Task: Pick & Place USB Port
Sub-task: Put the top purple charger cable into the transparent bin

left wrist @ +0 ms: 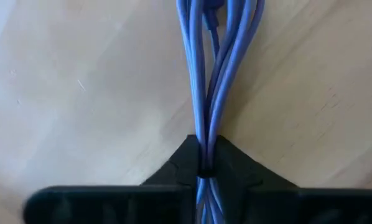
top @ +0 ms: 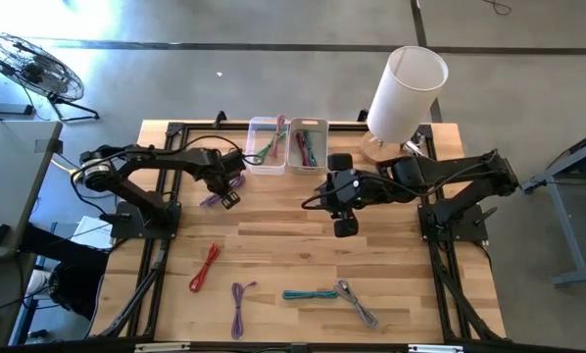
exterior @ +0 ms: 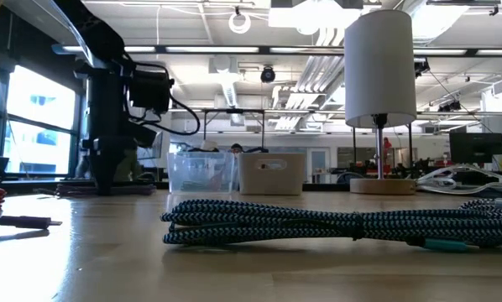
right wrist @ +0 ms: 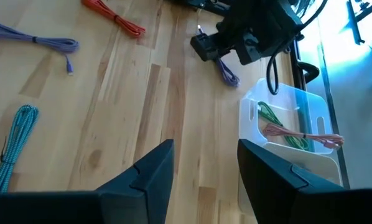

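Note:
My left gripper (top: pixel 226 194) stands in front of the clear bin (top: pixel 266 145) and is shut on a purple-blue cable bundle (top: pixel 213 199), also seen as the cable (left wrist: pixel 211 68) in the left wrist view and the cable (right wrist: pixel 227 73) in the right wrist view. My right gripper (top: pixel 344 222) hovers open over mid-table, near the white bin (top: pixel 308 145), touching nothing; its fingers frame bare wood around (right wrist: pixel 201 177). The clear bin (right wrist: pixel 285 124) holds green and pink cables. My left gripper pinches the purple-blue cable bundle between its two fingers, several strands together (left wrist: pixel 204 165). The fingers lie across the strands, which run straight out from the fingertips just over the wood. From the right wrist view the fingers come from above; the loose end (right wrist: pixel 231 79) lies on the table.
More coiled cables lie on the near half of the table: red (top: pixel 205 267), purple (top: pixel 239 306), teal (top: pixel 308 294) and grey (top: pixel 358 304). The teal coil (exterior: pixel 343 225) fills the low view's foreground. A white lamp (top: pixel 403 93) stands at the far right corner.

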Controlling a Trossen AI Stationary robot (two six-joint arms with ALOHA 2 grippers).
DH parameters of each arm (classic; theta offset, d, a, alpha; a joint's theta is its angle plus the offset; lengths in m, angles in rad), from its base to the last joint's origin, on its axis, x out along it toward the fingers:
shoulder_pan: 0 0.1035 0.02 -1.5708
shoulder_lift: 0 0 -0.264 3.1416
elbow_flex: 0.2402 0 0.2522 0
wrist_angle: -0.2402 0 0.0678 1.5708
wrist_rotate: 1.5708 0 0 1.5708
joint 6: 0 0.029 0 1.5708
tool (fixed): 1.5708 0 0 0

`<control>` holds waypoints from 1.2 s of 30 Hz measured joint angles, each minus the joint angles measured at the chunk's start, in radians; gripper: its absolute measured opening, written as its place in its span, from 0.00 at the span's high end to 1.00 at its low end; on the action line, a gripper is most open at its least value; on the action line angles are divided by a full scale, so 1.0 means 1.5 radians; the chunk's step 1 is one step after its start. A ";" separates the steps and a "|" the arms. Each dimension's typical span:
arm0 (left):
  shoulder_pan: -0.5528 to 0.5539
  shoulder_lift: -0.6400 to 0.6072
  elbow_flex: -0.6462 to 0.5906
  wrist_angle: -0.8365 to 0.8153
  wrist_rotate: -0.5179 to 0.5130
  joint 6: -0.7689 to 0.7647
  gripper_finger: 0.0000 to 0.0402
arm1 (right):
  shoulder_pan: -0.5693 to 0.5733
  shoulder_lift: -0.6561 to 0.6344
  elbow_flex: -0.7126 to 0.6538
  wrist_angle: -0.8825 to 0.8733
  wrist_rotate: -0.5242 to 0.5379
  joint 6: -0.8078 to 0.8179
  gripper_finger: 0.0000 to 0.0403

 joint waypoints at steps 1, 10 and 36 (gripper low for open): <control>0.000 0.000 0.000 0.000 0.001 0.007 0.94 | 0.000 0.000 0.000 -0.003 0.000 0.001 0.58; -0.014 -0.059 0.037 -0.085 0.055 0.031 0.97 | 0.000 0.000 0.000 -0.021 -0.002 0.018 0.58; 0.073 -0.208 0.293 0.022 0.071 -0.037 0.93 | 0.000 0.000 0.000 -0.040 -0.010 0.017 0.58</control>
